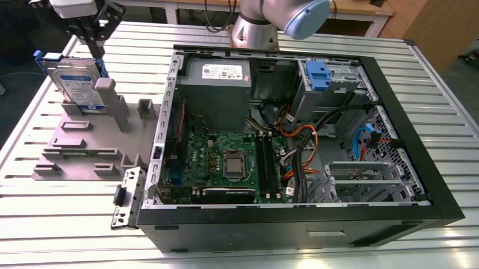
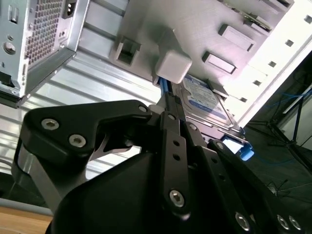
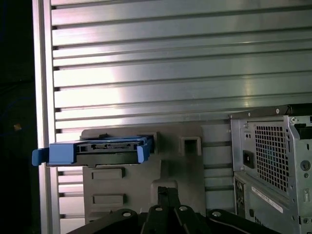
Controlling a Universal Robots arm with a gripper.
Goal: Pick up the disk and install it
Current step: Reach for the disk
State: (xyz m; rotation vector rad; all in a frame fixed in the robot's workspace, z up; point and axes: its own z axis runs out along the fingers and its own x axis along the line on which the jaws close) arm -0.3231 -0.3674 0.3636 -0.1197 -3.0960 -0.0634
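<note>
The disk point(image 1: 75, 84) stands upright on its edge in a grey holder point(image 1: 75, 151) at the exterior view's left, silver with a white-and-blue label and blue rails. In the first wrist view the disk point(image 3: 105, 148) shows edge-on, and in the second wrist view its label face point(image 2: 202, 97) shows. My gripper point(image 1: 96, 51) hangs just above the disk's far top corner, next to the holder's tall post point(image 1: 105, 92). Its black fingers point(image 3: 168, 191) lie close together, shut on nothing, over the post and beside the disk's end rail. My gripper point(image 2: 168, 100) ends near the white post point(image 2: 173, 66).
An open black computer case point(image 1: 419, 168) lies on the slatted metal table point(image 1: 67, 224), with a motherboard, cables, a grey power-supply box point(image 1: 217, 78) and a blue-latched drive bay point(image 1: 318, 75). The arm's base point(image 1: 254, 33) stands behind the case. The case's back wall point(image 3: 268, 165) is close to the holder.
</note>
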